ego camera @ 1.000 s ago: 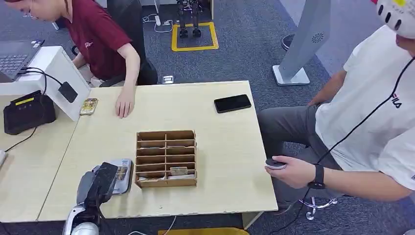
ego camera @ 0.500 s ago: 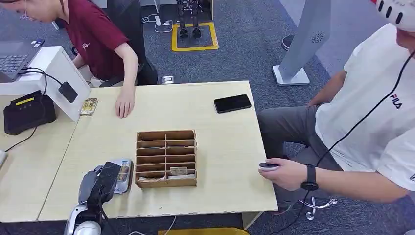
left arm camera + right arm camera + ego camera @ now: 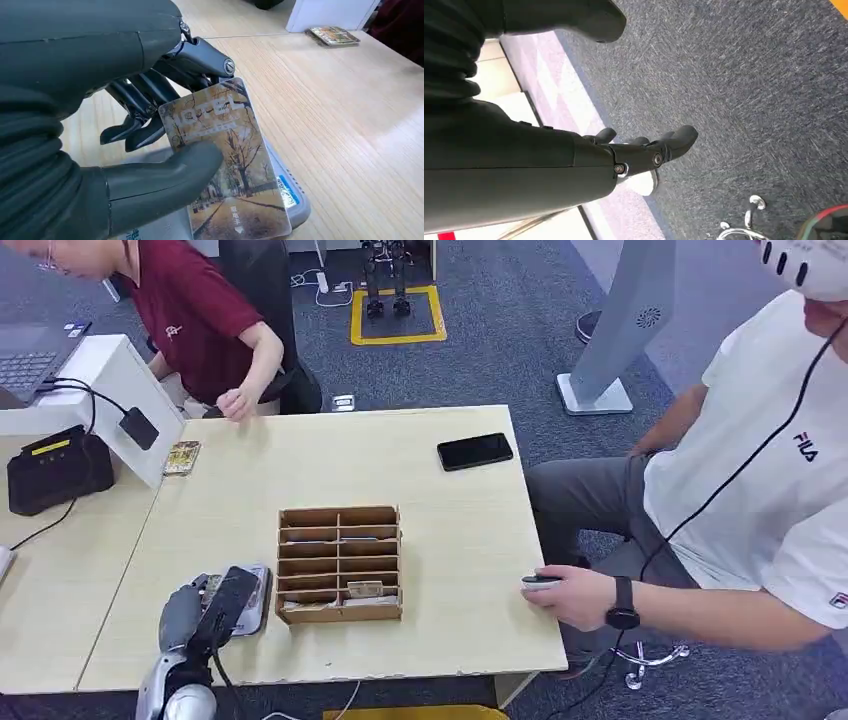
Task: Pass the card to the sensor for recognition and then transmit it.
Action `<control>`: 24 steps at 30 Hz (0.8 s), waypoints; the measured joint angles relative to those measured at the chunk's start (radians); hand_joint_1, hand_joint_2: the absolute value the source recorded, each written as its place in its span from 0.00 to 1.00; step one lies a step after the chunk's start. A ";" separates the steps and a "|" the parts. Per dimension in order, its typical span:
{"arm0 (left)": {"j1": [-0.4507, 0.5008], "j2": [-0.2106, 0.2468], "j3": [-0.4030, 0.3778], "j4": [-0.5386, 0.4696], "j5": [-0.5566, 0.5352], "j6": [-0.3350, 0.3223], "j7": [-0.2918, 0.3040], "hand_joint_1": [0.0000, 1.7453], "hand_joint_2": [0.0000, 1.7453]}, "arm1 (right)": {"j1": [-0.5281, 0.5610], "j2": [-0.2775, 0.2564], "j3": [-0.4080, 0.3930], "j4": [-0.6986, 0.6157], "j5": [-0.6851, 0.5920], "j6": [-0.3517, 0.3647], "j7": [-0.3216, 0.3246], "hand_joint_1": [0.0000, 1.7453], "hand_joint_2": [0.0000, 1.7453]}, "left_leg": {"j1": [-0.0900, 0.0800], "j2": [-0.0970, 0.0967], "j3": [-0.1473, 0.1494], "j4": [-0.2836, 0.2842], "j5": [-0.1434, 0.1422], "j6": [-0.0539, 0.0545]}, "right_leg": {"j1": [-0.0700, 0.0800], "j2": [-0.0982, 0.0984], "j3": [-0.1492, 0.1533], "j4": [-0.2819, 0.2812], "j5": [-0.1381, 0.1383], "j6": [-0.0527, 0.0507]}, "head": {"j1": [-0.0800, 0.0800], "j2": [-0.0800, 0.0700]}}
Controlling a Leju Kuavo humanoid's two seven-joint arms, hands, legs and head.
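- Since a second ago the person in the maroon shirt point(image 3: 195, 310) has lifted a hand off the bench point(image 3: 450, 540) and drawn it back to the far edge, while the person in white point(image 3: 760, 490) has slid a hand holding a small dark puck point(image 3: 540, 582) inward toward the bench's right edge; the left robot hand point(image 3: 205, 610) has shifted a little over the reader.
- Bench: its near right corner is visible in the head view.
- Wooden compartment rack point(image 3: 339, 563): sits just to the right of the left robot hand, and what lies in its slots is too small to make out.
- Left robot hand point(image 3: 150, 125): pinches the card point(image 3: 227, 160) between thumb and dark fingers, which are partly hidden behind the card.
- Right robot hand point(image 3: 644, 150): hangs over grey carpet, fingers loosely extended and holding nothing.
- Sensor point(image 3: 295, 200): a grey pad beneath the card, mostly covered by it; whether the card touches it I cannot tell.
- Card: printed with autumn trees and the word HOTEL, held tilted above the sensor; in the head view the hand hides it.
- Black phone point(image 3: 475, 451): lies well beyond the robot hand, far right on the bench.
- Small stack of cards point(image 3: 181, 457): lies far ahead of the robot hand, beside a white stand point(image 3: 120, 400).
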 joint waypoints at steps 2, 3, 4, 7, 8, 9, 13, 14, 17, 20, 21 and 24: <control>-0.004 0.000 0.000 0.008 -0.001 0.003 0.000 1.00 1.00 | 0.000 -0.001 0.005 0.000 0.000 0.000 0.000 0.00 1.00 | 0.000 0.000 0.000 0.000 0.000 0.000 | 0.000 0.000 0.000 0.000 0.000 0.000 | 0.000 0.000; -0.005 0.000 0.000 0.012 -0.002 0.004 0.000 1.00 1.00 | 0.000 -0.001 0.007 0.000 0.000 0.000 0.000 0.00 1.00 | 0.000 0.000 0.000 0.000 0.000 0.000 | 0.000 0.000 0.000 0.000 0.000 0.000 | 0.000 0.000; -0.007 0.000 0.000 0.015 -0.002 0.005 0.000 1.00 1.00 | -0.001 -0.002 0.009 0.000 0.000 0.000 0.000 0.00 1.00 | 0.000 0.000 0.000 0.000 0.000 0.000 | 0.000 0.000 0.000 0.000 0.000 0.000 | 0.000 0.000; -0.011 0.000 0.000 0.021 -0.002 0.006 0.000 1.00 1.00 | -0.001 -0.002 0.012 0.000 0.000 0.000 0.000 0.00 1.00 | 0.000 0.000 0.000 0.000 0.000 0.000 | 0.000 0.000 0.000 0.000 0.000 0.000 | 0.000 0.000; -0.012 0.000 0.000 0.024 -0.002 0.006 0.000 1.00 1.00 | -0.001 -0.002 0.013 0.000 0.000 0.000 0.000 0.00 1.00 | 0.000 0.000 0.000 0.000 0.000 0.000 | 0.000 0.000 0.000 0.000 0.000 0.000 | 0.000 0.000; -0.013 0.000 0.000 0.026 -0.002 0.006 0.000 1.00 1.00 | -0.001 -0.002 0.013 0.000 0.000 0.000 0.000 0.00 1.00 | 0.000 0.000 0.000 0.000 0.000 0.000 | 0.000 0.000 0.000 0.000 0.000 0.000 | 0.000 0.000; -0.016 0.000 0.000 0.032 -0.002 0.007 0.000 1.00 1.00 | -0.001 -0.003 0.013 0.000 0.000 0.000 0.000 0.00 1.00 | 0.000 0.000 0.000 0.000 0.000 0.000 | 0.000 0.000 0.000 0.000 0.000 0.000 | 0.000 0.000; -0.016 0.000 0.000 0.033 -0.007 0.009 0.002 1.00 1.00 | -0.001 -0.003 0.013 0.000 0.000 0.000 0.000 0.00 1.00 | 0.000 0.000 0.000 0.000 0.001 0.000 | 0.000 0.000 0.000 0.000 0.000 0.000 | 0.000 0.000; -0.018 0.001 0.000 0.039 -0.039 0.018 0.011 1.00 1.00 | -0.001 -0.003 0.014 0.000 0.000 0.000 -0.001 0.00 1.00 | 0.000 0.000 0.000 0.000 0.001 0.000 | 0.000 0.000 0.000 0.000 0.000 0.000 | 0.000 0.000; -0.023 0.004 0.000 0.057 -0.063 0.034 0.014 1.00 1.00 | -0.002 -0.004 0.018 0.000 0.000 -0.001 -0.002 0.00 1.00 | 0.000 0.000 0.000 0.000 0.001 0.000 | 0.000 0.000 0.000 0.000 0.001 0.000 | 0.000 0.000; -0.026 0.005 0.000 0.062 -0.068 0.038 0.015 1.00 1.00 | -0.002 -0.004 0.019 0.000 0.000 -0.001 -0.003 0.00 1.00 | 0.000 0.000 0.000 0.000 0.001 0.000 | 0.000 0.000 0.000 0.000 0.001 0.000 | 0.000 0.000; -0.033 0.008 0.000 0.083 -0.085 0.052 0.018 1.00 1.00 | -0.002 -0.005 0.021 0.000 0.000 -0.002 -0.007 0.00 1.00 | 0.000 0.000 0.000 0.000 0.001 0.000 | 0.000 0.000 0.000 0.000 0.001 -0.001 | 0.000 0.000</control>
